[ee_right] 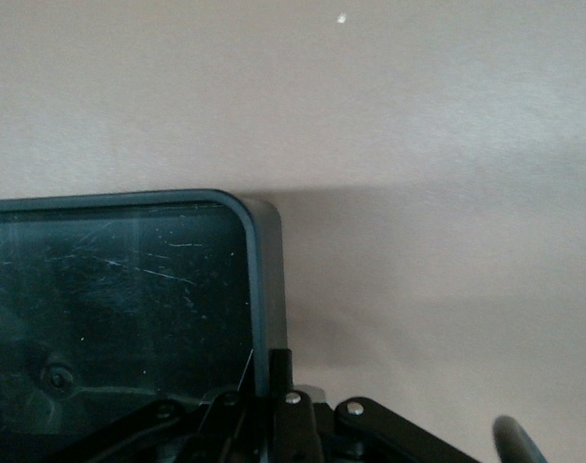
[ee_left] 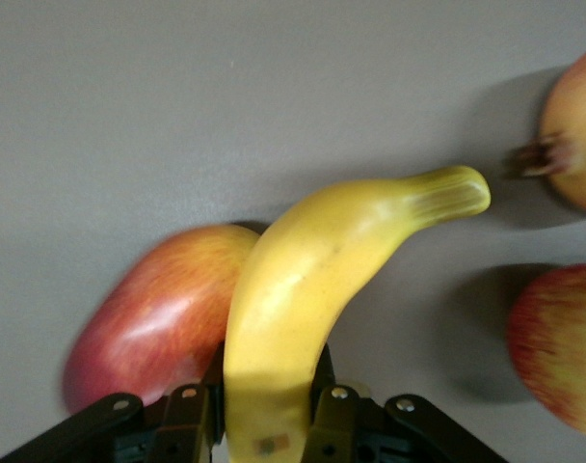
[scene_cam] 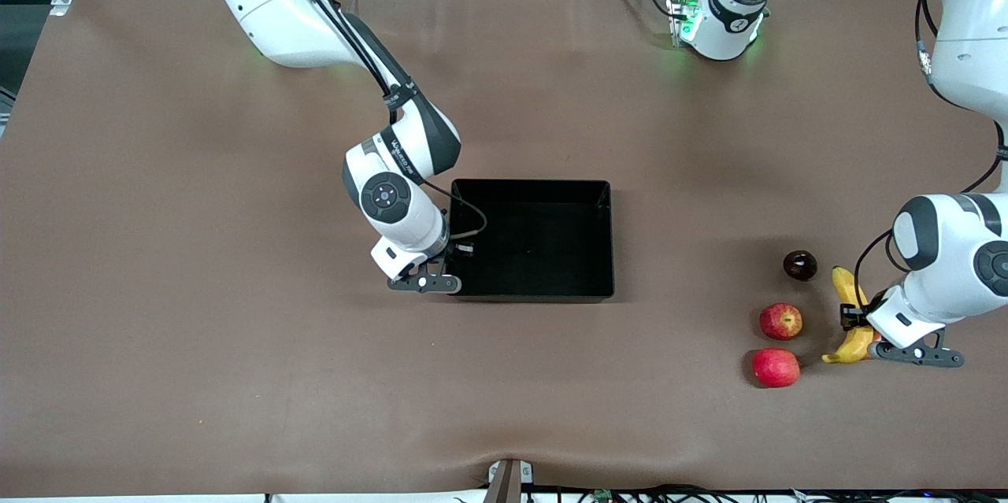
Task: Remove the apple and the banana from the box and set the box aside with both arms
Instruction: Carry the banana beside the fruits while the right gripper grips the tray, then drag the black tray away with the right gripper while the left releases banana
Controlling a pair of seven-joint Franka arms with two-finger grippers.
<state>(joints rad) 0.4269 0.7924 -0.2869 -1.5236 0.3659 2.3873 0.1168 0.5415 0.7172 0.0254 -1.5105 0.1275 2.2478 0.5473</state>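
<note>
The yellow banana (scene_cam: 845, 294) is held above the left arm's end of the table. My left gripper (scene_cam: 858, 322) is shut on it near its middle; in the left wrist view the fingers (ee_left: 199, 405) press both sides of the banana (ee_left: 312, 270). The red apple with yellow patches (scene_cam: 780, 321) sits beside the banana, toward the box, and also shows in the left wrist view (ee_left: 563, 347). The black box (scene_cam: 602, 243) stands mid-table. My right gripper (scene_cam: 453, 251) is shut on its wall at the right arm's end, one finger inside and one outside the wall (ee_right: 264, 280).
A dark maroon plum-like ball (scene_cam: 799, 265) lies farther from the front camera than the apple. Another round red fruit (scene_cam: 776, 368) lies nearer. A red-yellow mango (ee_left: 158, 318) touches the banana, mostly hidden under the left arm in the front view.
</note>
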